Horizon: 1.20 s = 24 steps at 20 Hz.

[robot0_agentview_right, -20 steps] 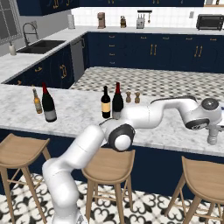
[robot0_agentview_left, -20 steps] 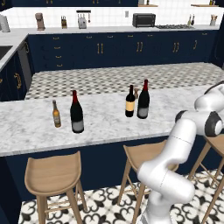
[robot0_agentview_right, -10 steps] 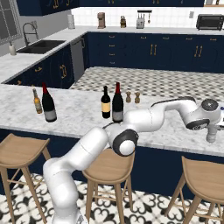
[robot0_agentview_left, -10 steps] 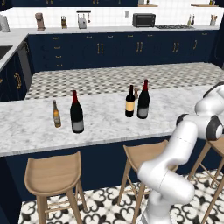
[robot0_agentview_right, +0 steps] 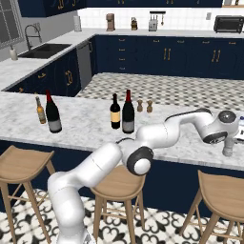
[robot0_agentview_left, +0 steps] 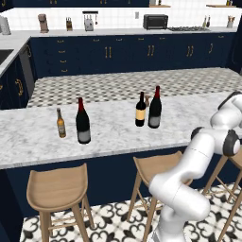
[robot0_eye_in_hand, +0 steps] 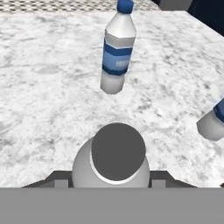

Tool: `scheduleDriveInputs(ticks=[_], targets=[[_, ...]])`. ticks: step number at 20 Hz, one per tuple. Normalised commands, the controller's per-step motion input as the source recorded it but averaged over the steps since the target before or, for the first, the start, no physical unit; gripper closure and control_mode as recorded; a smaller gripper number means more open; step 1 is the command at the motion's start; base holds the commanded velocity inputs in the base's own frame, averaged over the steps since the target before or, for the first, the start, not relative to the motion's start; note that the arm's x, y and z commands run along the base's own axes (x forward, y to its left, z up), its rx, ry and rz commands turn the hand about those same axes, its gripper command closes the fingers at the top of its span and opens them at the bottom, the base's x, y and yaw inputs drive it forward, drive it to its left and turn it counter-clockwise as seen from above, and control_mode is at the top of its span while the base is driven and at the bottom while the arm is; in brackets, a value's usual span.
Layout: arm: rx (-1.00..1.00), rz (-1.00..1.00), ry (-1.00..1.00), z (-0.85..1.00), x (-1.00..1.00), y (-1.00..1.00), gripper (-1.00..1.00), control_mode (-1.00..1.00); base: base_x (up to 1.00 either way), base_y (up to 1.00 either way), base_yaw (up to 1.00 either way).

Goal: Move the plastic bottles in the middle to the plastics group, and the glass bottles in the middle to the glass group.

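In the hand view a small pale plastic bottle (robot0_eye_in_hand: 117, 164) with a dark grey cap sits between my gripper's (robot0_eye_in_hand: 111, 180) fingers, which are shut on it. A clear water bottle (robot0_eye_in_hand: 116, 54) with a blue cap and bluish label stands just beyond on the marble, and a second one (robot0_eye_in_hand: 212, 123) is cut off at the right edge. From the right base my gripper (robot0_agentview_right: 228, 145) is low over the counter's far right end. The two middle wine bottles (robot0_agentview_right: 127, 113) (robot0_agentview_right: 115, 112) stand together mid-counter. The amber beer bottle (robot0_agentview_left: 60, 124) and a red-topped wine bottle (robot0_agentview_left: 83, 122) stand at the left.
Two small shakers (robot0_agentview_right: 145, 106) stand behind the middle wine bottles. Wooden stools (robot0_agentview_left: 59, 188) line the near side of the marble counter (robot0_agentview_left: 108, 137). A sink (robot0_agentview_right: 42, 50) is at the far left, and a toaster oven (robot0_agentview_right: 228, 24) is on the back counter.
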Motion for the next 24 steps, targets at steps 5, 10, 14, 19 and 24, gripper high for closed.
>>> scheduleDriveInputs(ticks=[5,10,14,19,24], targets=[[0.00,0.00,0.00,-0.11,0.03,0.00,1.00,-1.00,0.00,0.00,0.00],[0.00,0.00,-0.01,-0.26,0.11,0.00,1.00,-1.00,0.00,0.00,0.00],[0.00,0.00,-0.06,0.00,0.21,0.00,1.00,-1.00,0.00,0.00,0.00],[0.00,0.00,0.00,0.00,0.01,0.00,-1.00,-1.00,0.00,0.00,0.00],[0.00,0.00,0.00,0.01,0.00,0.00,-1.00,-1.00,0.00,0.00,0.00]])
